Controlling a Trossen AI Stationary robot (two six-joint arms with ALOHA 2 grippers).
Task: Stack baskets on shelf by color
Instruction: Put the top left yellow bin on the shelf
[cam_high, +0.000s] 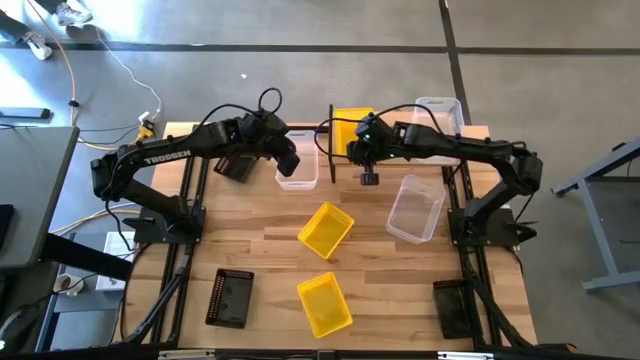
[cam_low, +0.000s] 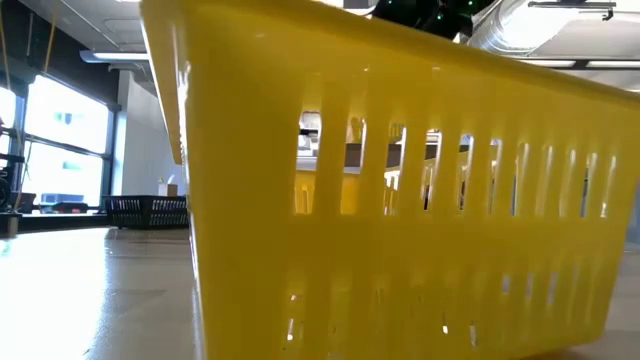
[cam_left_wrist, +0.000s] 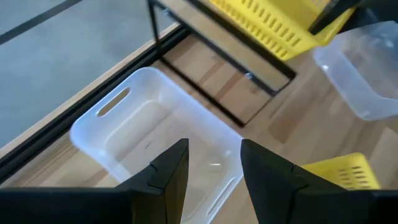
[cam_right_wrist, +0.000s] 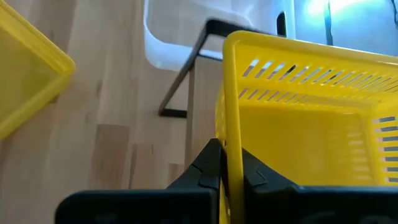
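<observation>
My right gripper (cam_high: 366, 152) is shut on a yellow basket (cam_high: 352, 126) at the shelf (cam_left_wrist: 231, 45) by the table's far edge; this basket also shows in the left wrist view (cam_left_wrist: 273, 25). A clear basket (cam_high: 440, 112) stands at the shelf's right end. My left gripper (cam_left_wrist: 214, 167) is open and hovers over another clear basket (cam_left_wrist: 146, 127), which stands on the table left of the shelf's black post (cam_high: 331, 145). Next to it, a black basket (cam_high: 235, 166) lies partly under the left arm. My right gripper pinches the yellow basket's side wall at its rim (cam_right_wrist: 234, 146), one finger inside the basket and one outside. The fingers come from above and from the table's right side. Whether the basket's bottom rests on the shelf plank, I cannot tell.
On the table lie a clear basket (cam_high: 415, 207), two yellow baskets (cam_high: 325, 228) (cam_high: 323, 303), and black baskets near the front left (cam_high: 230, 297) and front right (cam_high: 455, 308). One yellow basket (cam_low: 400, 200) fills the low view; a black basket (cam_low: 148, 210) shows far behind it.
</observation>
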